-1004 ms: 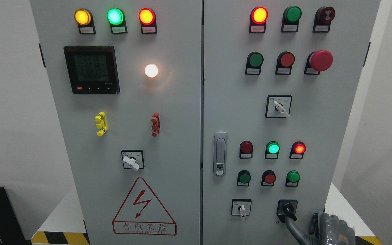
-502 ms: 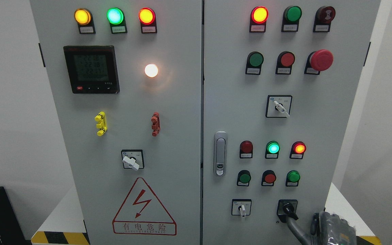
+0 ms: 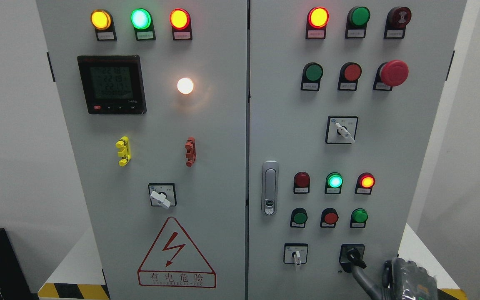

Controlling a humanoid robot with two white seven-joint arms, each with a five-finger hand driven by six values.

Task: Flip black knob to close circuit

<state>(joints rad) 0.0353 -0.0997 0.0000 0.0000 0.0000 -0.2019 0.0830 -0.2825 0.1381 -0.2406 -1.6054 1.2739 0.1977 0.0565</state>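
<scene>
The black knob (image 3: 353, 255) sits at about 5 o'clock in the head view, low on the right door of the grey cabinet (image 3: 223, 137), near the door's bottom edge. Its lever points down toward 4 o'clock. The right hand (image 3: 406, 280) comes in from the lower right corner, at about 5 o'clock of the knob. One long grey finger (image 3: 363, 278) reaches up and its tip touches the knob's lever; the other fingers are partly cut by the picture's bottom edge, so it cannot be told if the hand is apart or together.

At 9 o'clock of the knob is a white switch (image 3: 296, 255), near but apart. Above the knob, at 12 o'clock, stands a row of three buttons (image 3: 330, 218), and over them three lamps (image 3: 334, 181). The door handle (image 3: 269, 187) is at 10 o'clock of the knob, close to the seam between the doors.

At 3 o'clock of the knob the bare door panel runs to the cabinet's right edge, and beyond it a white tabletop (image 3: 415, 246) shows. The left door carries a warning triangle (image 3: 176, 254) at its bottom.
</scene>
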